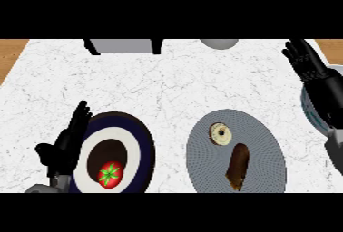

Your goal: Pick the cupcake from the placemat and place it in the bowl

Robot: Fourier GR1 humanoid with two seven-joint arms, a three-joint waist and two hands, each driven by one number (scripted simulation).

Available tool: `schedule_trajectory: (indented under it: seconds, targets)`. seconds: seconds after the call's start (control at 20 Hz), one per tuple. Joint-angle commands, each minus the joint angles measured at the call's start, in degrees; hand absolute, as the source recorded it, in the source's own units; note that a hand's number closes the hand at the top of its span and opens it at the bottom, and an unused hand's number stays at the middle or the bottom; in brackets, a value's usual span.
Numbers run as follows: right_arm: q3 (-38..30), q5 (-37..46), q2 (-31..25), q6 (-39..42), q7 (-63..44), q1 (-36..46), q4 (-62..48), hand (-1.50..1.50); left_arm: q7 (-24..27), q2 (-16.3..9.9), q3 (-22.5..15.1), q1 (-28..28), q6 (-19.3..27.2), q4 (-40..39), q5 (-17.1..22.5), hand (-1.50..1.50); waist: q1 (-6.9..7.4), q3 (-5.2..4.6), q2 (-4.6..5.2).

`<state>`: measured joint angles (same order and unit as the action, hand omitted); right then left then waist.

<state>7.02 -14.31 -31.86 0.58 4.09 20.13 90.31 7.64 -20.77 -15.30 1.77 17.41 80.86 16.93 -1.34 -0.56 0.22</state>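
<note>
The cupcake (220, 133), seen from above as a pale round top with a brown rim, sits on the upper left part of the grey round placemat (261, 145). The bowl (137, 145) is dark blue with a white ring and stands at the lower left, with a red tomato (110, 174) inside. My left hand (67, 142) rests open beside the bowl's left rim, fingers pointing up. My right hand (305, 56) is open at the far upper right of the counter, well away from the cupcake, with its forearm running down the right edge.
A brown elongated pastry (237, 166) lies on the placemat just below the cupcake. A white, blue-rimmed dish (309, 108) shows partly under my right forearm. A grey box (124, 45) and a grey round object (218, 43) stand at the counter's back edge.
</note>
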Motion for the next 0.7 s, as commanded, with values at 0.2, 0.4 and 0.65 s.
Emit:
schedule_trajectory:
  seconds: [0.2, 0.4, 0.65]
  targets:
    - [-3.9, -17.4, 6.2, 16.9, 10.5, -5.6, -9.8, 1.5, -4.0, -7.1, 3.6, 8.1, 4.2, 4.1, -6.3, 0.0, 1.88, 1.14, 0.34]
    - [-13.4, -9.1, 7.2, -1.2, 15.3, -10.7, -20.0, -1.5, -7.0, -7.7, 3.5, 9.2, 4.4, 5.3, -6.4, 0.0, 0.63, 1.06, 0.4]
    - [-9.8, -5.1, 4.6, 19.0, 37.2, -13.8, -24.9, -1.5, -16.1, -7.3, 2.0, 13.3, 6.2, 8.6, -9.1, 0.0, 1.48, 0.77, -0.14]
